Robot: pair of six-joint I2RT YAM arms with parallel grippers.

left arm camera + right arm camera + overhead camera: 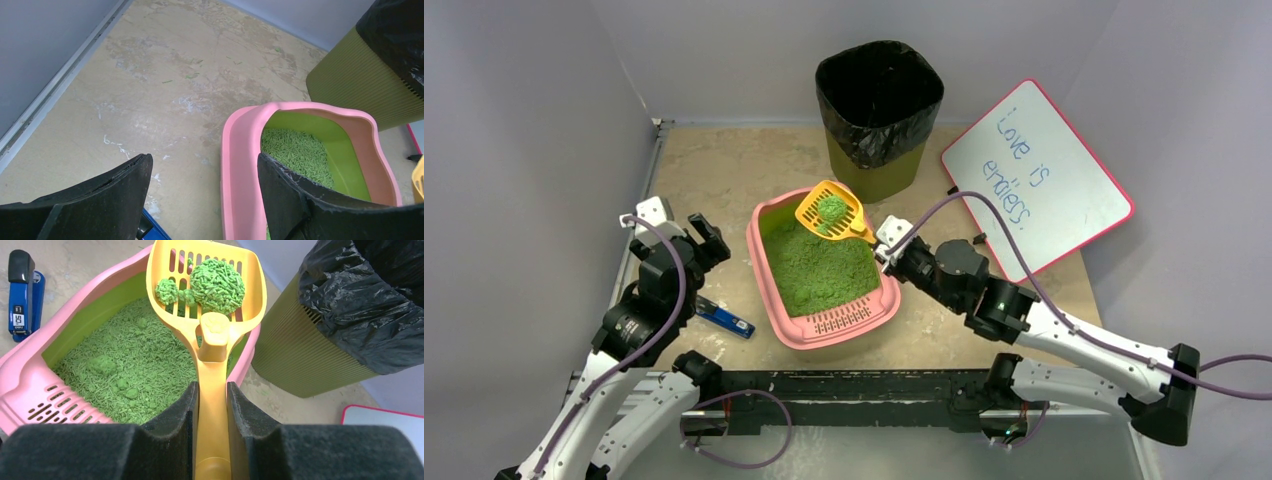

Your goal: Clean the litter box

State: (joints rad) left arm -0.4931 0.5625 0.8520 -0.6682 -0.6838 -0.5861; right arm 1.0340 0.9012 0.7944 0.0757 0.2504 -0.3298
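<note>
Pink litter box sits in the middle of the surface, far corner near the olive bin, open room to its left. Right pincer is clamped on the yellow scoop handle, clumps held over the box's far end; left pincer hangs wide open, empty, by the left rim. Only the right wrist view shows small clumps in the litter.

- From the left wrist, I see only a blue corner of the stapler at the bottom edge.
- My right hand hides the scoop handle's lower end.
</note>
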